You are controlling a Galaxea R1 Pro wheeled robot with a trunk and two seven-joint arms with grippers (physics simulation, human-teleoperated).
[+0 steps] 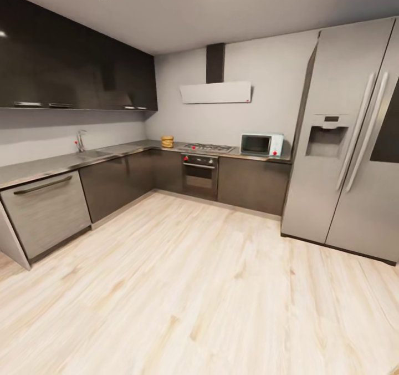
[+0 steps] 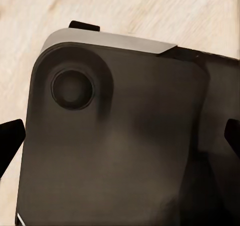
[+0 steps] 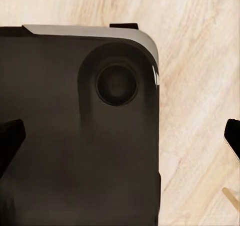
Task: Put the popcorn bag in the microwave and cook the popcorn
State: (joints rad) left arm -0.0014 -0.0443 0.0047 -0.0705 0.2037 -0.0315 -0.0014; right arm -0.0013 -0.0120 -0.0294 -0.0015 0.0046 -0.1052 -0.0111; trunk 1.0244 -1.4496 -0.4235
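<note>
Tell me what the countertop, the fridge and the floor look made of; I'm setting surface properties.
The countertop looks like polished grey stone: smooth, slightly reflective. The fridge looks like brushed steel, with a matte silver sheen and long metal handles. The floor looks like pale wood planks or laminate, with visible grain and seams. As renders, these are only appearances.

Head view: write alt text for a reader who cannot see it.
An L-shaped kitchen seen from across a pale wood floor: on the far grey countertop stand a tan popcorn bag left of the gas hob and a pale microwave to its right. A steel fridge fills the right side.
</note>
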